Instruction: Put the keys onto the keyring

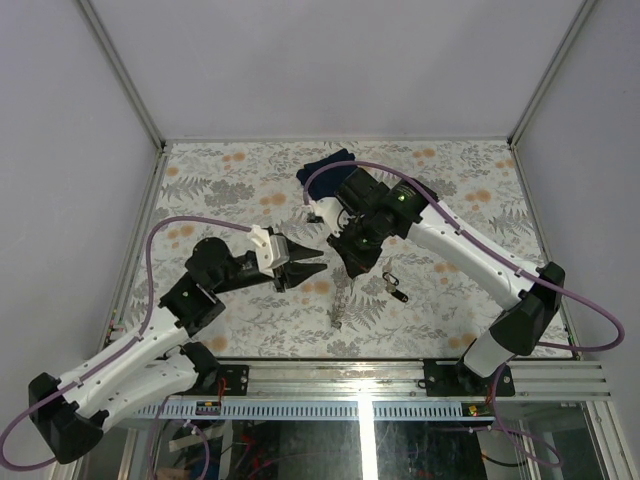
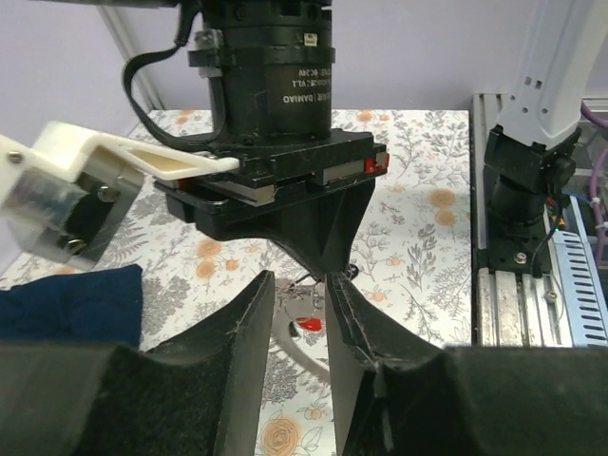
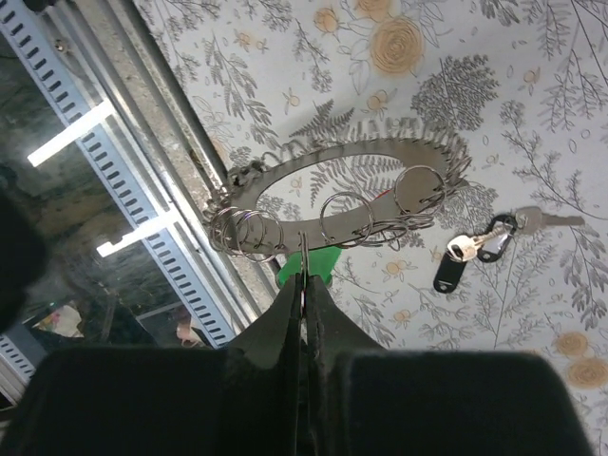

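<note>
Roughly over the middle of the tabletop, both tools meet nose to nose.

What could go wrong:
- left gripper: the jaws stand partly spread with nothing between them, close up to the ring. My judgement is that a push forward could knock the loop and twist it out of the other tool's hold.
- the keyring: it is held clear of the tabletop and dangles toward the near edge. The right gripper is pressed together on a mere sliver of its wire. That purchase is thin, so a sideways tug would likely free it or set it swinging.
- red key head and green key head: both sit close under the pinch. Whether they are threaded on, I cannot tell.
- the keys: they lie loose on the tabletop just right of the ring. They are flat and tiny, so they will probably skid rather than lift.

Materials and shapes:
- Left fingers: matte black, with curved inner faces.
- Keyring: a silvery oval loop with fine coil-like teeth along its rim. Small split rings are strung on it, and it looks springy rather than stiff.
- Keys: bright metal blades with metal heads, plus two black tags.
- Tabletop: a flat fern-and-flower print.
- dark blue cloth: soft and folded, by the far edge.
</note>
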`<state>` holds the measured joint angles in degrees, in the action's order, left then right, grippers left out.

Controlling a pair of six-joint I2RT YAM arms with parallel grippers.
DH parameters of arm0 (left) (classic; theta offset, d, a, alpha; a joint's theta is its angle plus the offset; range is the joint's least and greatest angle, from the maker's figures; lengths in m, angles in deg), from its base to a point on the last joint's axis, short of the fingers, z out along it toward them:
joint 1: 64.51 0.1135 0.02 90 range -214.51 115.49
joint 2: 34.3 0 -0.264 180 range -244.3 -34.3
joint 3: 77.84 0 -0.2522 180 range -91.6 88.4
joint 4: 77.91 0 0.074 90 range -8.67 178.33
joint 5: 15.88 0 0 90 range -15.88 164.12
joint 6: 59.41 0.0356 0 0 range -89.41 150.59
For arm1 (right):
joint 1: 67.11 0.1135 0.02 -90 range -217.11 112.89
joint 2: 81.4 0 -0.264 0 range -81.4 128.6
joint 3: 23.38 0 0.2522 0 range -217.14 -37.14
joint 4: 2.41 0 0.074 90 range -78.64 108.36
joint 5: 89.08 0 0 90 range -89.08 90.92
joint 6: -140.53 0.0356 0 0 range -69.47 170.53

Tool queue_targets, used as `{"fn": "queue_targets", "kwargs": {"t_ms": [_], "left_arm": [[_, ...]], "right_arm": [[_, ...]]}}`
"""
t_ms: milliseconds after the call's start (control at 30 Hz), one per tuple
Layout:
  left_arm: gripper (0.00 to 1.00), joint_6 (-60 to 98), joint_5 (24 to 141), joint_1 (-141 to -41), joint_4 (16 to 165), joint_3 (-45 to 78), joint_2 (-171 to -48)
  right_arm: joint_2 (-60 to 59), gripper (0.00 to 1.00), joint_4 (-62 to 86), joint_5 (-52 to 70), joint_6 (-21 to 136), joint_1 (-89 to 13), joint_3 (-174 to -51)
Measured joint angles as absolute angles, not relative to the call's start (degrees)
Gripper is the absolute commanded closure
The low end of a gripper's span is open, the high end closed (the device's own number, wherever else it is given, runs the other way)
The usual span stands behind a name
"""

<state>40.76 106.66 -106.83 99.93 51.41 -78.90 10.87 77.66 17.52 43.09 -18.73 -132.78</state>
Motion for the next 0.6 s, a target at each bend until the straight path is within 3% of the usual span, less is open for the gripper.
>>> {"fn": "queue_targets", "kwargs": {"t_ms": [600], "left_arm": [[0.67, 50.2, 112.8, -106.8, 88.6, 45.0, -88.0]], "right_arm": [[9.0, 1.00, 74.4, 25.0, 43.0, -18.7, -132.8]]}}
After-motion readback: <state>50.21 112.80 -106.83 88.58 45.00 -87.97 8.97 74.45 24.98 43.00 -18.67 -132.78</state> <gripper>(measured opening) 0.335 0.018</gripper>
